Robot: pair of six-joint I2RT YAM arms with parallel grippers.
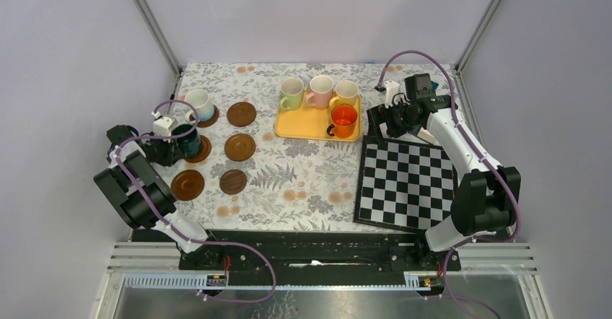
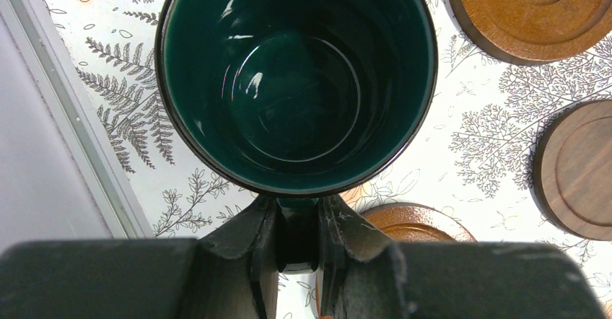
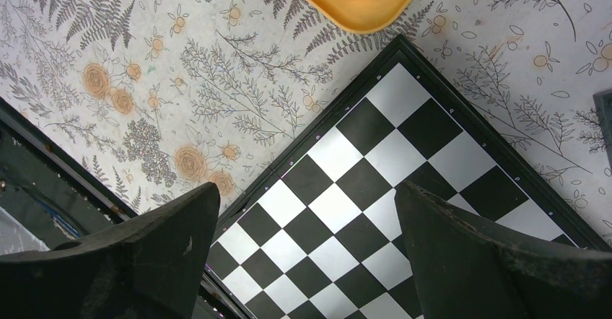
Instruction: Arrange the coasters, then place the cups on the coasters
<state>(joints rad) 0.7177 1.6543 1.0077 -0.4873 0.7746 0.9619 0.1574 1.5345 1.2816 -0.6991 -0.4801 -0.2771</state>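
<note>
My left gripper (image 2: 297, 211) is shut on the handle of the dark green cup (image 2: 296, 81). I hold that cup (image 1: 188, 140) upright over a brown coaster (image 1: 202, 151), whose edge (image 2: 415, 221) peeks out beside it; I cannot tell whether the cup rests on it. The white cup (image 1: 198, 105) stands on a coaster at the back left. Several bare coasters lie nearby (image 1: 242, 114) (image 1: 239, 146) (image 1: 233, 182) (image 1: 188, 185). Light green (image 1: 291, 93), pink (image 1: 320, 91), yellow (image 1: 346, 92) and orange (image 1: 343, 120) cups stand on the yellow tray (image 1: 307, 124). My right gripper (image 3: 307, 218) is open over the chequered board (image 3: 375, 138), holding nothing.
The chequered board (image 1: 405, 183) lies at the right, close to the tray's corner. Metal frame posts and grey walls close in the flowered tablecloth on the left, back and right. The left table edge rail (image 2: 79, 131) runs close to the held cup.
</note>
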